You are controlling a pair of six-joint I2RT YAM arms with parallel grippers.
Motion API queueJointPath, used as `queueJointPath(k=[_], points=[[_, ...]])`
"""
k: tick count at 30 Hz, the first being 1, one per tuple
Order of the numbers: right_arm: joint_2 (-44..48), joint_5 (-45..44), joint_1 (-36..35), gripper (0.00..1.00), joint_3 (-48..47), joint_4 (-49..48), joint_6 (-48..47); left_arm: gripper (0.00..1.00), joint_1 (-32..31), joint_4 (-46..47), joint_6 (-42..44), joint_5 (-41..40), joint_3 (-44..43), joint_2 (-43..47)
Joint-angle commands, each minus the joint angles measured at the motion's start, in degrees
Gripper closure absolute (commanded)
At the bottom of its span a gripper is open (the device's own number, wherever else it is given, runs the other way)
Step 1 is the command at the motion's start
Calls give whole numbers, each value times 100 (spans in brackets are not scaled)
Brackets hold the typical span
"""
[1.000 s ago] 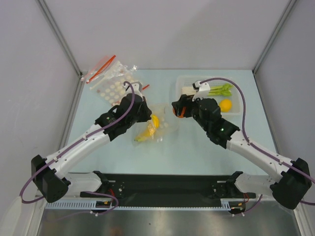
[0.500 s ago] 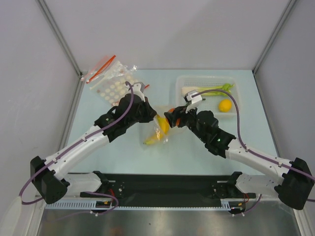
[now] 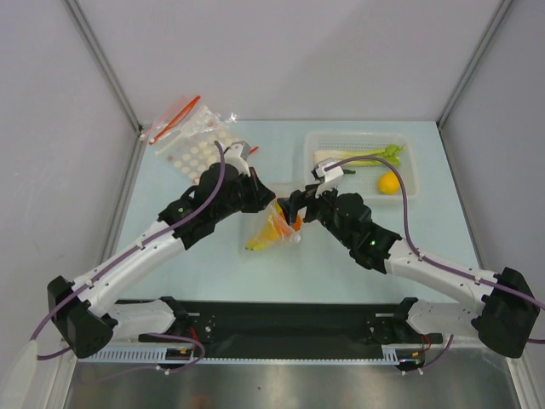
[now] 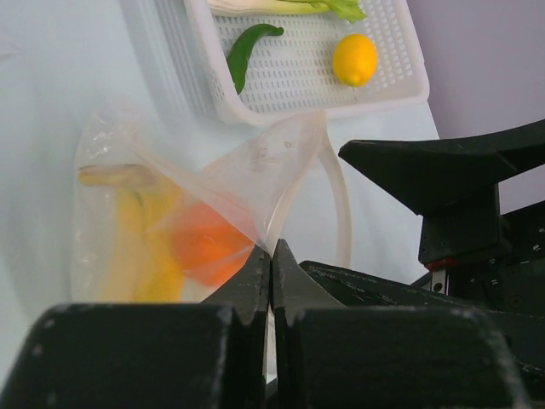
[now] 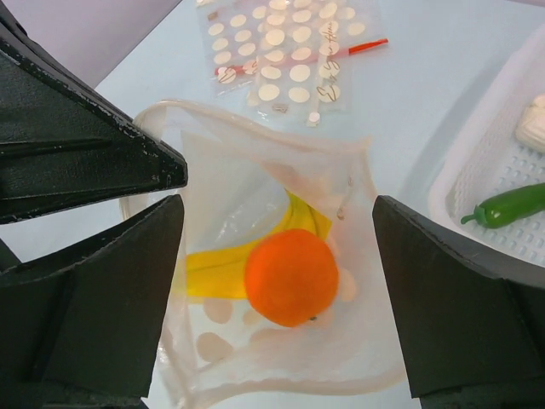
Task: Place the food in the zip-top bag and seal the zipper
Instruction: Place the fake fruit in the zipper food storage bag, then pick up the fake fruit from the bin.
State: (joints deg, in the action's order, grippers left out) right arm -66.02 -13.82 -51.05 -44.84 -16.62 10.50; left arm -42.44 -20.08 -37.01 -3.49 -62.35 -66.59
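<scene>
The zip-top bag point(image 3: 274, 230) lies mid-table, its mouth held open. My left gripper point(image 4: 271, 252) is shut on the bag's mouth edge and lifts it. Inside the bag lie the yellow banana point(image 5: 213, 271) and the round orange point(image 5: 291, 277); both show through the plastic in the left wrist view, the orange point(image 4: 209, 251) beside the banana point(image 4: 140, 247). My right gripper point(image 5: 281, 256) is open and empty, right over the mouth. The pale zipper strip point(image 5: 255, 119) runs round the open mouth. The lemon point(image 3: 389, 182), the leek point(image 3: 362, 157) and the dark green vegetable point(image 4: 247, 51) lie in the basket.
The white mesh basket point(image 3: 362, 136) stands at the back right. A heap of spare dotted bags with red strips point(image 3: 192, 141) lies at the back left. Grey walls close in the table on three sides.
My right gripper came from the basket to the bag's mouth with the orange and opened; the orange now lies in the bag. My left gripper lifted the mouth edge higher.
</scene>
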Motion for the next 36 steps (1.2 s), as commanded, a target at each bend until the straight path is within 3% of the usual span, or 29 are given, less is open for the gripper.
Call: queueJointPath(k=[1,11,18,26,36], points=[[80,-164,-19,4,1,-271,-22,100,86,320,-8,190,-6,14],[300,-1332,138,7,-296,579,206,100,139,21,-69,-591,-6,128],[248,-1132,1218,7,-507,1239,934,99,139,83,36,-680,47,173],[133,-805,2958,5,-578,1827,1813,100,139,83,63,-627,30,67],[-639,-1228,3821,0,-928,2206,2386,100,139,144,80,-451,30,32]])
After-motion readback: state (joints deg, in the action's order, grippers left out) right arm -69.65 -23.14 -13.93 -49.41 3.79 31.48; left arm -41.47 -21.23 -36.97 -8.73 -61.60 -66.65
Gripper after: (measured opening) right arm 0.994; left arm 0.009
